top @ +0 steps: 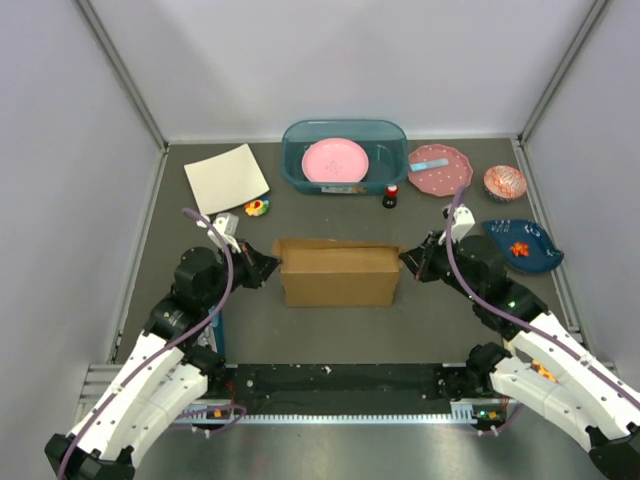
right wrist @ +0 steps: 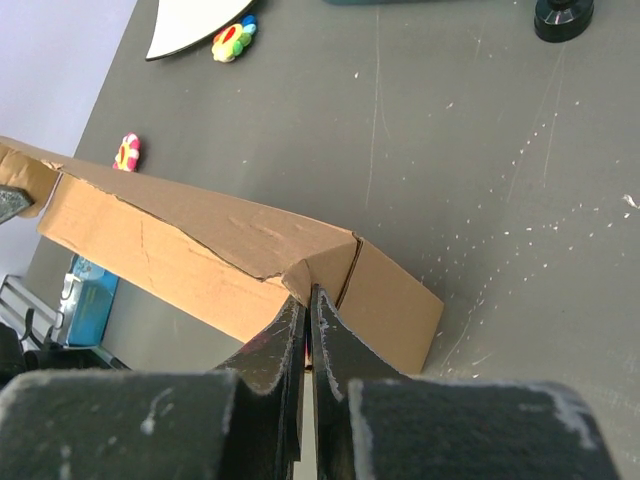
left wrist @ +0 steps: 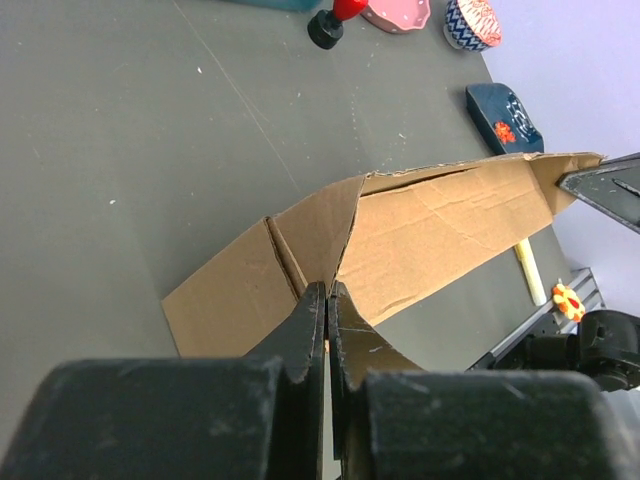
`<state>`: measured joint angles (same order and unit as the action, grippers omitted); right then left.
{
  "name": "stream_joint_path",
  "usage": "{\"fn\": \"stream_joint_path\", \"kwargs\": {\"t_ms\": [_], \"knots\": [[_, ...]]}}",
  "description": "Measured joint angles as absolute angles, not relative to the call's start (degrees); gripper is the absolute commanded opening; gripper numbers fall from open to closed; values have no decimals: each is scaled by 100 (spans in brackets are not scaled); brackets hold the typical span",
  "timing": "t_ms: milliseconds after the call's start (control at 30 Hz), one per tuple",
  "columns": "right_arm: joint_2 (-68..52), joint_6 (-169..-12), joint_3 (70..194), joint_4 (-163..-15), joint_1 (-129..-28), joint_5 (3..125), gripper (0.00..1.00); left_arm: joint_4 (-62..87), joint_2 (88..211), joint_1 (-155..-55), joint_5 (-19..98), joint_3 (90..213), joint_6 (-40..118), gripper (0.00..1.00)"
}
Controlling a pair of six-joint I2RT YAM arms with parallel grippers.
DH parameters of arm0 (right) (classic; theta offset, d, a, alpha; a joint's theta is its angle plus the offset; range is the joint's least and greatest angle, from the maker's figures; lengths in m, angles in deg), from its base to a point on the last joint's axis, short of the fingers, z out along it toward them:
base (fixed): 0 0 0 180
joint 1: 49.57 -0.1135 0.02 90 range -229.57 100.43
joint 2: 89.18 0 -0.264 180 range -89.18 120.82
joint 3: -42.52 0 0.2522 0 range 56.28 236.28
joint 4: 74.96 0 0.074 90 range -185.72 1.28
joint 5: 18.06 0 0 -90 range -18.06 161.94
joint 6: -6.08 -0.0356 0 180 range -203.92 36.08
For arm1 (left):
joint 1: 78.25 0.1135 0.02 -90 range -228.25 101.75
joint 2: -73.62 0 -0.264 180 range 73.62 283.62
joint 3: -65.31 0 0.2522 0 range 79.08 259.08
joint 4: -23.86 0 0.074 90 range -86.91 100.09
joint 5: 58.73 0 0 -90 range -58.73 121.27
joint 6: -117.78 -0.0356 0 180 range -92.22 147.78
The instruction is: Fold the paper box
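The paper box [top: 338,273] is a brown cardboard piece held up above mid-table, partly folded, with a long panel raised. My left gripper [top: 270,266] is at its left end and my right gripper [top: 407,262] at its right end. In the left wrist view the left gripper [left wrist: 327,290] is shut on a folded flap edge of the box [left wrist: 440,230]. In the right wrist view the right gripper [right wrist: 307,292] is shut on the corner flap of the box [right wrist: 180,250], with the long panel stretched between the two grips.
A cream-white sheet [top: 227,178] and a flower toy [top: 258,208] lie at the back left. Behind the box stand a teal bin [top: 390,140] holding a pink plate and a small red-and-black bottle [top: 391,195]. A pink dish [top: 439,169], patterned bowl [top: 505,182] and dark blue dish [top: 522,246] sit at the right.
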<state>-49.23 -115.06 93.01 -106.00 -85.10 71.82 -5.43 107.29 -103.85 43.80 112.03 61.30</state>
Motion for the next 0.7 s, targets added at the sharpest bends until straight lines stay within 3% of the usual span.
{"fn": "stream_joint_path", "kwargs": {"t_ms": [700], "knots": [[-4932, -11521, 9301, -10613, -8582, 7185, 0, 154, 10235, -10567, 3961, 10529, 5931, 0]]}}
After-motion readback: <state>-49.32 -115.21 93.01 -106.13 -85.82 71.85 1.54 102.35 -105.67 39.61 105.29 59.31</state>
